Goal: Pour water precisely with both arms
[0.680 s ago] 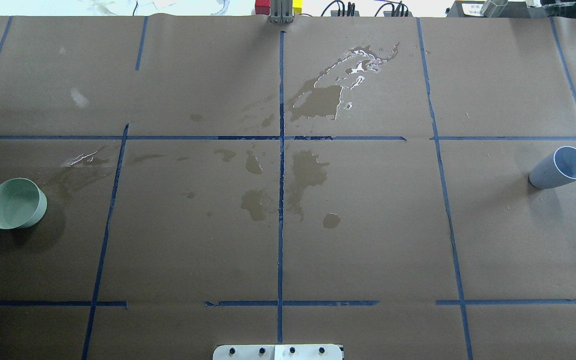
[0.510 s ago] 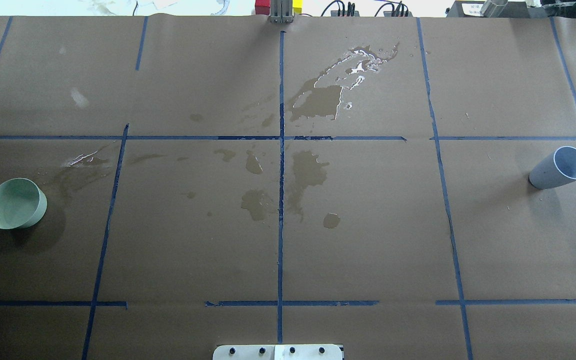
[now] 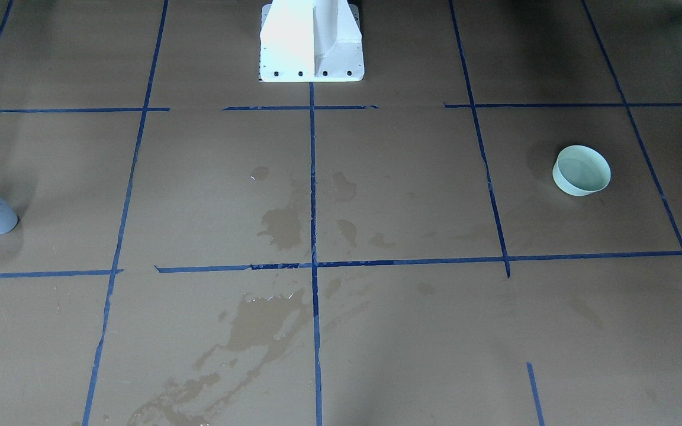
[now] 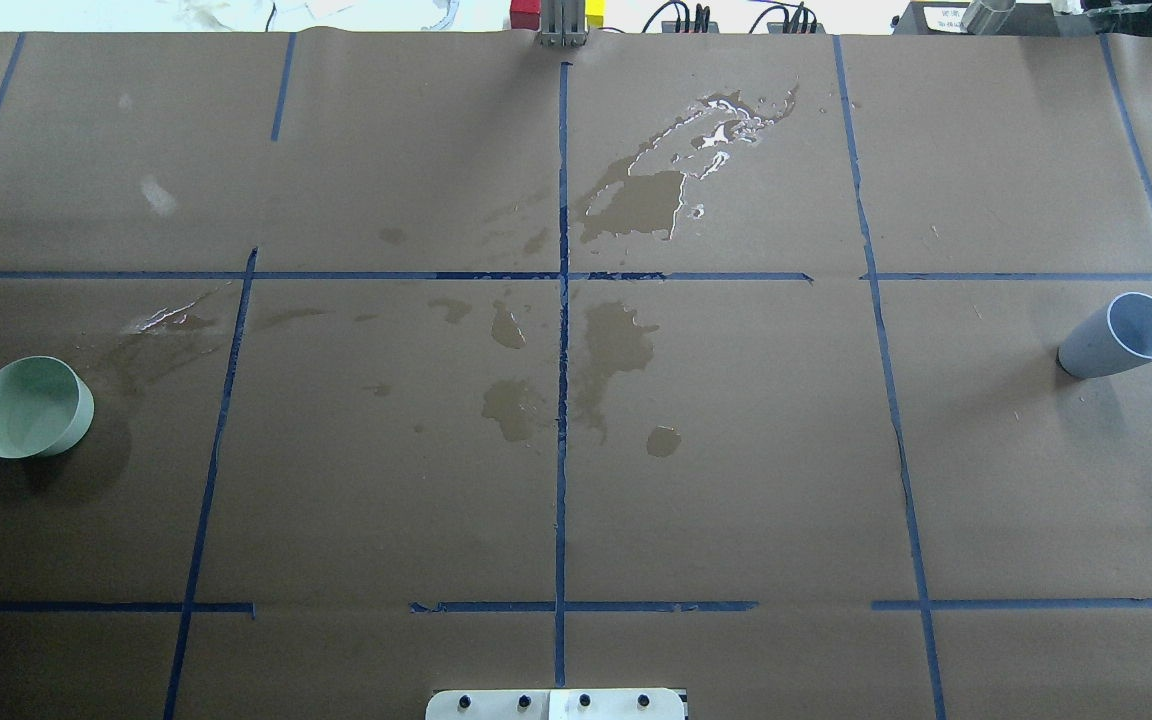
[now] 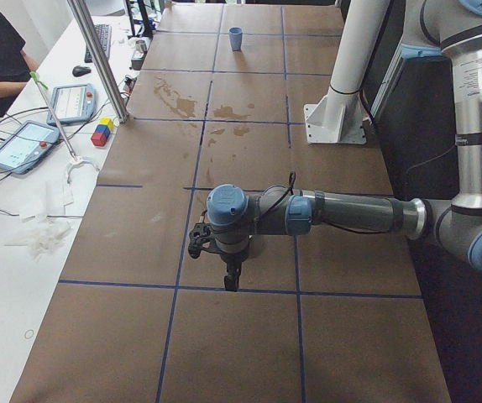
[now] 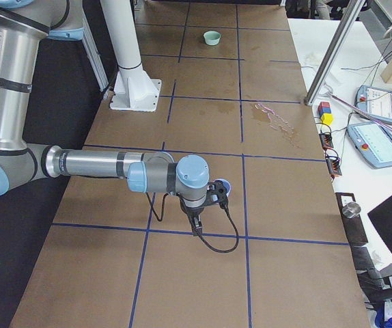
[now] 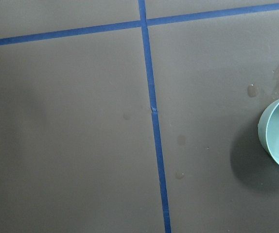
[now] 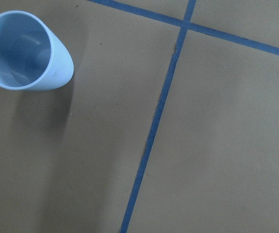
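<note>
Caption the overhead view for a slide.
Green bowl far left, blue cup far right, wet stains on the taped brown paper between them.

The bench's brown paper cover (image 4: pixel 736 480) looks matt and faintly creased, crossed by smooth blue tape strips (image 4: pixel 561 500). Wet patches (image 4: pixel 636 205) gleam glossy. The squat mint-green plastic cup (image 4: pixel 31 408) and the tall pale-blue plastic tumbler (image 4: pixel 1116 340) look smooth, satin. The silver-grey tubular left arm (image 5: pixel 358 214) is brushed metal.
</note>
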Robot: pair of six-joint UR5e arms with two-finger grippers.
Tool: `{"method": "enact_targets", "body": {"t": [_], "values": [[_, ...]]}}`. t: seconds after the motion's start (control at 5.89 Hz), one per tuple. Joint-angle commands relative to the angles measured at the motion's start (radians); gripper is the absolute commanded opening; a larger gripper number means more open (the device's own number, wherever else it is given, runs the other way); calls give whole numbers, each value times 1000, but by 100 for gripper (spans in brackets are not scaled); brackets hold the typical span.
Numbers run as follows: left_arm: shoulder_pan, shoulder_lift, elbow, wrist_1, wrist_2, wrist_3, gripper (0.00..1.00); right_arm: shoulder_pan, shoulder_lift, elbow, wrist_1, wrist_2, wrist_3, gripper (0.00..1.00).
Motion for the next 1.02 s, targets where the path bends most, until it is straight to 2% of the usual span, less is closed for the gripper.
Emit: {"method": "enact_targets", "body": {"t": [0.0,0.68,0.85], "values": [[0,0,2,0,-5,-3,100,0,-4,-2,9,-1,-2,100],[2,9,-8,-2,-20,8,100,-2,-28,-2,26,22,-4,100],[11,9,-1,-2,-99,2,100,-2,-27,-8,30,22,1,100]]}}
